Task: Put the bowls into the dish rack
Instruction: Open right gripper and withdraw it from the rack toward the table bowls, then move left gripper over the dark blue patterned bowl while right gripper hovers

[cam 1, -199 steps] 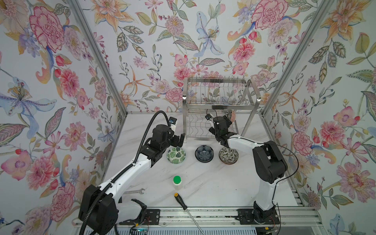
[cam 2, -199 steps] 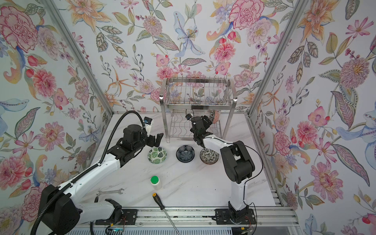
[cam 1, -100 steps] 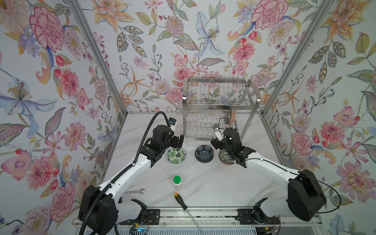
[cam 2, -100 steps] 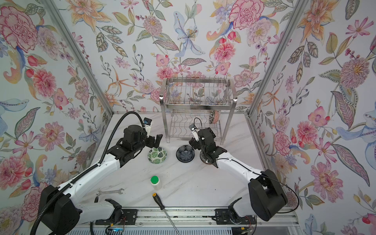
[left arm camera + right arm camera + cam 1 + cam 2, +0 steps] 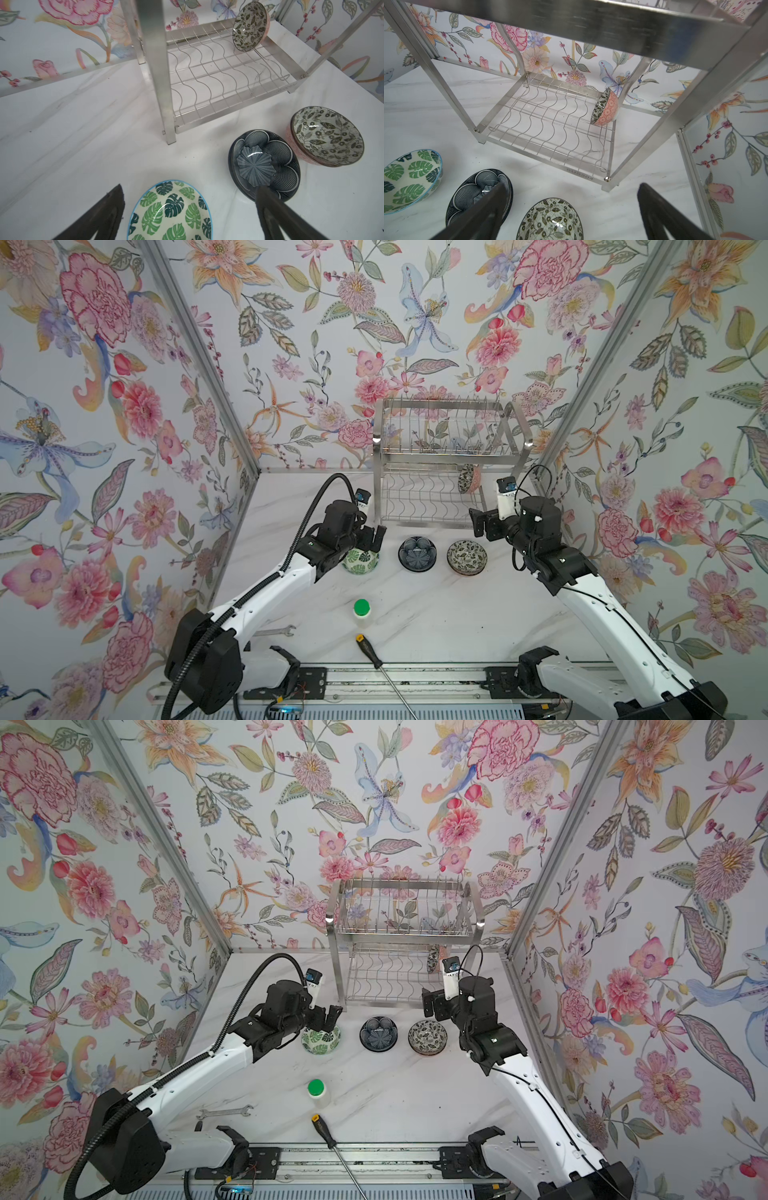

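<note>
Bowls, at least five counted.
- Green bowl (image 5: 360, 562), navy bowl (image 5: 417, 553) and two nested floral bowls (image 5: 466, 557): in a row on the table (image 5: 436, 614), upright, just in front of the rack (image 5: 377, 481).
- Racked bowl (image 5: 468, 478): one, floral inside and pink outside. It stands on edge at the far right of the rack's wavy lower shelf.

Rack, one: two tiers, steel wire, against the back wall. The upper tier holds prongs only.

Grippers, two.
- Left gripper (image 5: 372, 538): jaws spread wide and empty, over the green bowl's far rim. It is not touching the bowl.
- Right gripper (image 5: 482, 524): jaws spread wide and empty, in the air near the rack's right front leg, beyond the floral bowls.

Other items, one each, near the front edge: bottle (image 5: 361, 612) with green cap, wrench (image 5: 276, 631), screwdriver (image 5: 374, 655) lying across the front rail.

In the way: the rack's flat front legs flank the lower shelf, and the upper tier overhangs it.

Surface: white marble-look table. Room: floral walls (image 5: 124, 406) on three sides.
</note>
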Controlling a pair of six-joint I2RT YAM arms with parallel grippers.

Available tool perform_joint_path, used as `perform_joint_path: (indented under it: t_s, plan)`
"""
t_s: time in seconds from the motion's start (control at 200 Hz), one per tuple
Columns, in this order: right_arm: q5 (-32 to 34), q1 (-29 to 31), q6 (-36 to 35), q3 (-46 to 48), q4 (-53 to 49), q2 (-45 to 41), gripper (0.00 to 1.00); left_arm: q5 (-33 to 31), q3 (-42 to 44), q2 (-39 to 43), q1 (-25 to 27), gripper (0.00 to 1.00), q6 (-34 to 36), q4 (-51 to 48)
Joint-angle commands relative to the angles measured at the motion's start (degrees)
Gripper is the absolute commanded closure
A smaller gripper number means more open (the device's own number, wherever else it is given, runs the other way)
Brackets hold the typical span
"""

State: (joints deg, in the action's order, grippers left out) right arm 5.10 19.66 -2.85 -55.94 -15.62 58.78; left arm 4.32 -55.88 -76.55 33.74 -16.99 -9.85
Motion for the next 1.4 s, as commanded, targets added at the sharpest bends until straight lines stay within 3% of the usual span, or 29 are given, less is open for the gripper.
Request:
perform_joint_path:
  t_s: [0.0,0.305,0.545,0.871,1.151,1.396]
  plan:
    - [-0.84,-1.26,1.71,-0.68,-5.21,-0.21,0.01,1.00,-0.61,-3.95,3.23,0.01,-1.85,0.08]
    - [-1.37,-2.42,1.58,0.78,-4.08,0.01,0.01,1.22,-3.62,-13.99,8.41,0.01,-4.56,2.52]
    - [-2.01,-2.67,1.71,1.33,-3.51,0.02,0.01,2.42,-9.57,-22.79,9.94,0.01,-5.24,1.52]
    - [-2.58,-3.05,1.68,2.22,-2.93,-0.15,0.01,-2.05,-14.06,-27.56,10.04,0.01,-4.45,-2.57]
    - [-3.66,-3.49,1.95,2.73,-2.23,0.19,0.01,-3.85,-15.03,-30.64,10.08,0.10,-3.46,-3.95]
    - [-3.92,-3.84,1.93,2.70,-2.22,0.10,0.01,-5.19,-15.86,-31.37,9.97,0.27,-2.92,-4.96]
